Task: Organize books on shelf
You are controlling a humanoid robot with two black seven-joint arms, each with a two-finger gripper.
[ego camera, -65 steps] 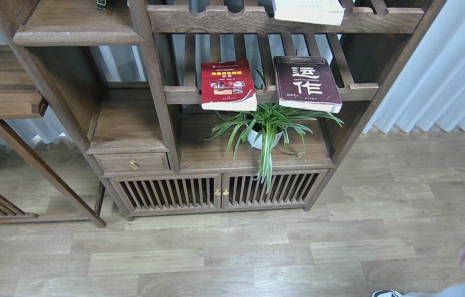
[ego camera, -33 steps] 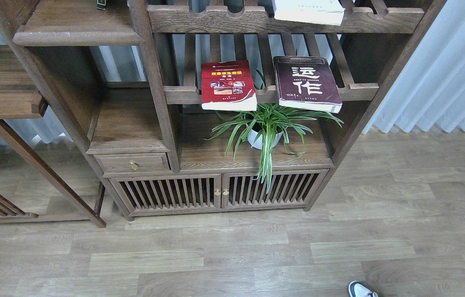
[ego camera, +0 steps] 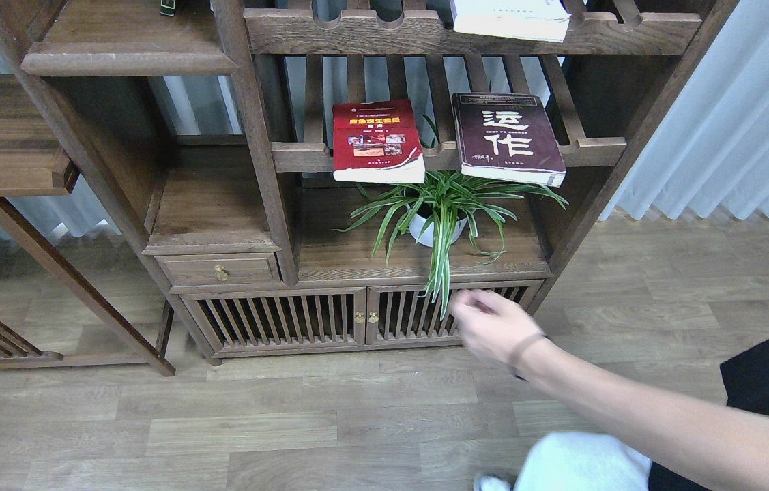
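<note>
Since half a second ago a person's bare arm has reached in from lower right, its hand blurred before the slatted cabinet doors. Neither claw is in view. Upper centre, on the slatted rack: glossy red book, maroon book reading "运作". White book at top edge. Plank shelf upper left.

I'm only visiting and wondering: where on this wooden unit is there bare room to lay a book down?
The solid plank left of the red book, above the small drawer, is bare. So is the top-left shelf, apart from a small dark object at its back. The slatted rack is crowded by the red and maroon book; the potted plant fills the shelf below.
</note>
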